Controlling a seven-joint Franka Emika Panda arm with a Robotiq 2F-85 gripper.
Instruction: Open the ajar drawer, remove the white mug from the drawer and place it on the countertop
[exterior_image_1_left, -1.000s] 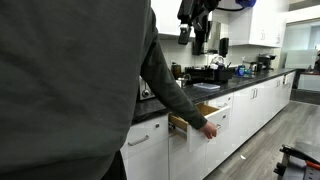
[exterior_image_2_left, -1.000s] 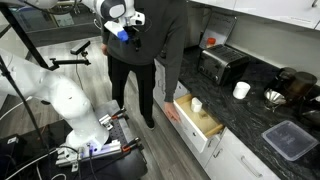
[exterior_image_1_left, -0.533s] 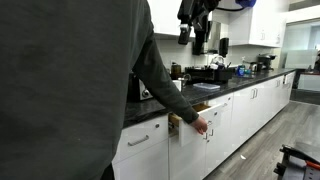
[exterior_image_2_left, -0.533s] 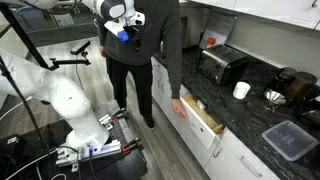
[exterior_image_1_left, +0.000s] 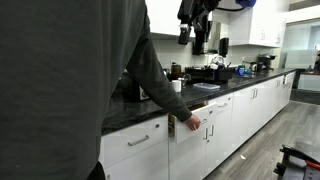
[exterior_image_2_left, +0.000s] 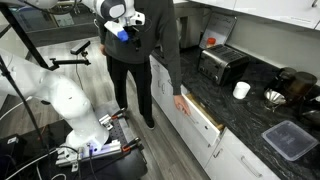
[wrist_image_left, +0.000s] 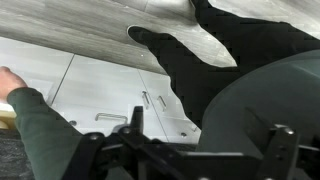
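The drawer stands only a little ajar below the dark countertop. A person in a grey hoodie has a hand on its front. The white mug is hidden inside the drawer. My gripper hangs high in the air, well above and away from the drawer. In the wrist view my gripper is open with nothing between its fingers, looking down on the person.
Another white mug stands on the countertop beside a toaster. A dark tray and kitchen items sit further along. The person fills the space in front of the cabinets. Equipment lies on my stand.
The person has pushed the drawer from wide open to nearly shut, and the mug inside has gone out of sight. My gripper has not moved.
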